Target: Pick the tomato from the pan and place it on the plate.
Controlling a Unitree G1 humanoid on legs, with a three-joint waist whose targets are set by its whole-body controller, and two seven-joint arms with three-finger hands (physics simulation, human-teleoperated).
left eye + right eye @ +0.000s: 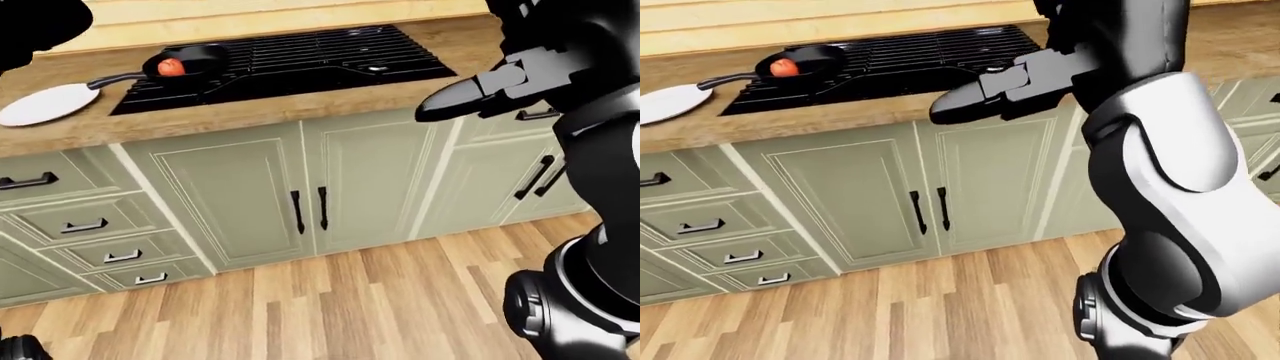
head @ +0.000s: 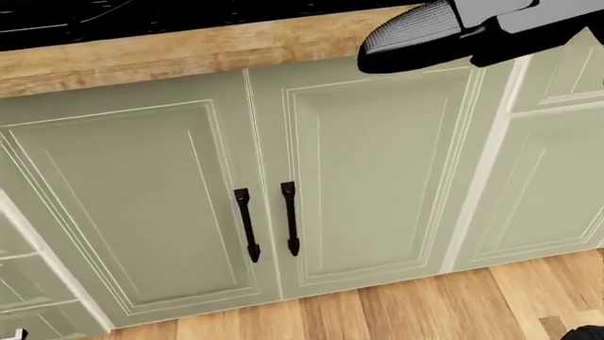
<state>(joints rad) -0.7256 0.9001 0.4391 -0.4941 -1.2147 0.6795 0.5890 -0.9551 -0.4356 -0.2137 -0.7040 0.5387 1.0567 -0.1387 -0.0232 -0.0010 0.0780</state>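
In the left-eye view a red tomato (image 1: 171, 66) lies in a black pan (image 1: 207, 54) on the left end of the black stove (image 1: 300, 56). A white plate (image 1: 48, 103) lies on the wooden counter (image 1: 250, 114), left of the pan's handle. My right hand (image 1: 440, 105) hovers at the counter's edge, far right of the pan, with its fingers stretched out and empty; it also shows in the head view (image 2: 396, 39). A black shape at the top left (image 1: 30, 26) looks like my left arm; its fingers do not show.
Green cabinet doors with black handles (image 1: 308, 210) stand under the stove. Drawers (image 1: 85, 225) are at the lower left. A wooden floor (image 1: 350, 300) lies below. My own right arm fills the right of the right-eye view (image 1: 1170, 187).
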